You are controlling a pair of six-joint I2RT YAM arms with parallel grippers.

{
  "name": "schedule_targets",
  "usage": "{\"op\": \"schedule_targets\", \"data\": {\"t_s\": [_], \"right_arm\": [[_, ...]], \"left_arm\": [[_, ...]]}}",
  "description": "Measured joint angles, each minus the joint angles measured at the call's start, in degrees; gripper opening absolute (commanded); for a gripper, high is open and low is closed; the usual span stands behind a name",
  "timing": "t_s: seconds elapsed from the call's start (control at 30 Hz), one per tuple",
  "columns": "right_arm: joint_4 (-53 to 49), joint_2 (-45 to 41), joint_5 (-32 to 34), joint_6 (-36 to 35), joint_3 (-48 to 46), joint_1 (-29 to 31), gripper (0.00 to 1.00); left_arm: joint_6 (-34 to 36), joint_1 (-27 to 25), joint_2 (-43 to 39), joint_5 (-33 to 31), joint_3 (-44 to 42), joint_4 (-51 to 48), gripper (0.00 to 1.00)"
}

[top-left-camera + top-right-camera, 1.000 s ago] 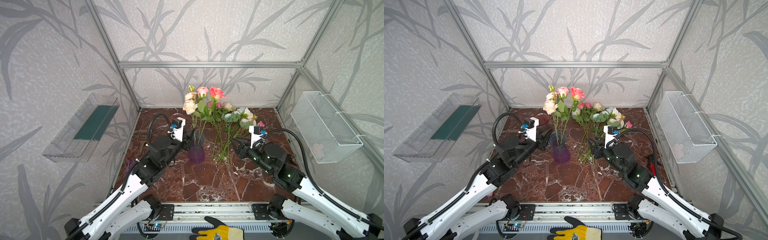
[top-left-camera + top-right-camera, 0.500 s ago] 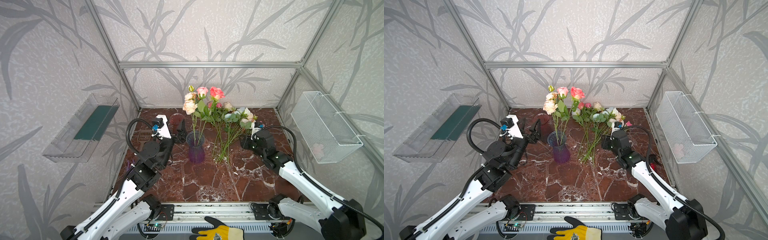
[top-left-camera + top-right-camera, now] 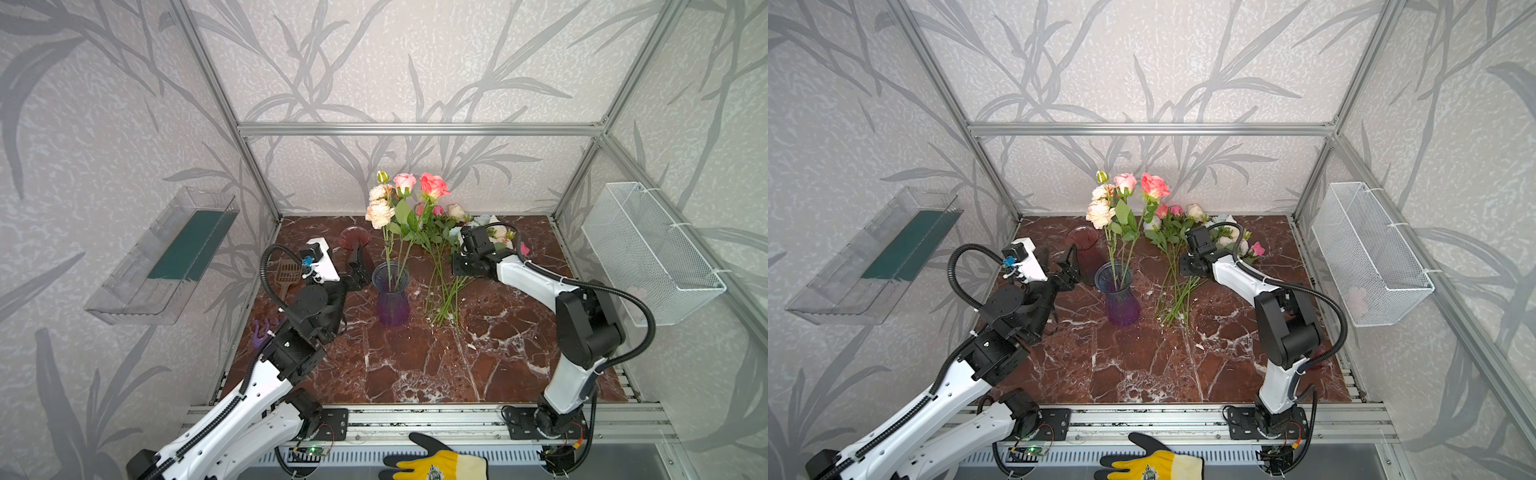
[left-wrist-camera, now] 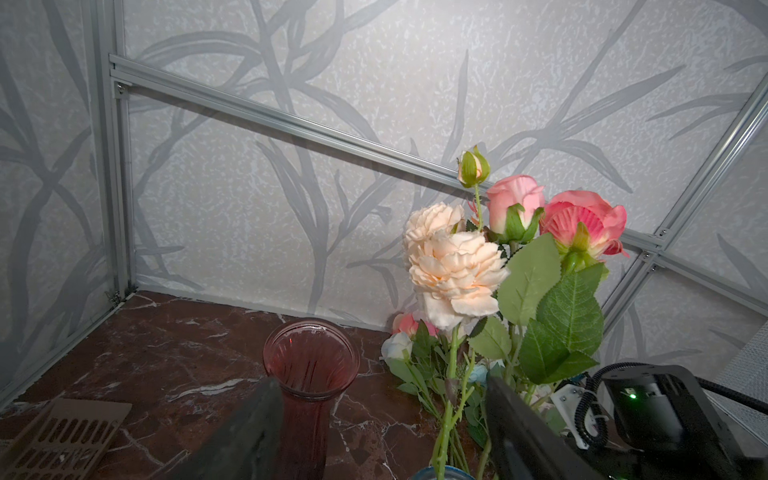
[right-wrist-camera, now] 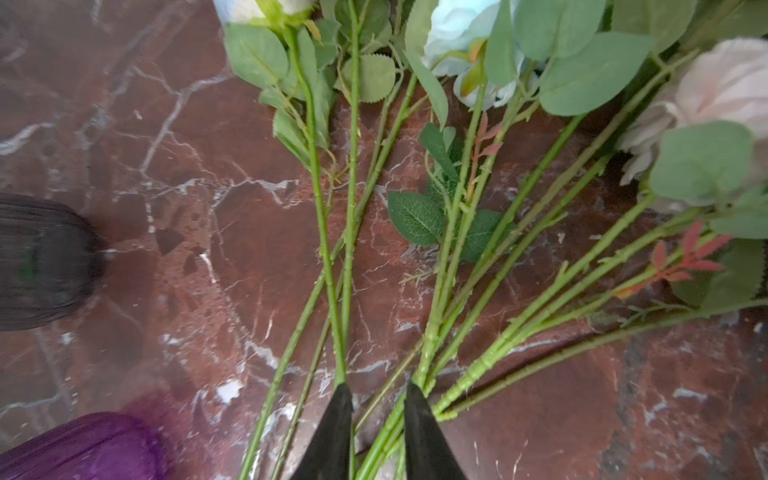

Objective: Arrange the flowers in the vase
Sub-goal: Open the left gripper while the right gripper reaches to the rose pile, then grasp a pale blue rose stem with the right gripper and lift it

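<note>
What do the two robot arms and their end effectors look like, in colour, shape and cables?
The left arm and right arm have white shells between black joint housings. A black ribbed cable loops along each arm. The left wrist carries a white camera block with a blue connector. The left end effector and right end effector have black fingers that taper to narrow tips.

Red vase point(image 4: 311, 365) seen past two spread fingers point(image 4: 249, 432), flowers point(image 4: 457, 270) close by.
The red vase stands upright on the marbled bench point(image 4: 166, 332), behind two dark fingers set wide apart; one finger overlaps its lower body. Just beside the vase rise the flowers: cream-peach, pink and coral heads, a green bud, broad leaves. On the vase's opposite side a brown slotted scoop point(image 4: 62, 436) lies flat.
</note>
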Motion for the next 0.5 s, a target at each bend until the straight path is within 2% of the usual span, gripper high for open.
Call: {"op": "schedule_targets", "data": {"t_s": [0.5], "right_arm": [[-6.1,11.5,3.8,-0.2,9.0,-0.6,0.28]], "left_arm": [[-4.4,0.0,1.7,3.6,0.0,-1.7,0.75]]}}
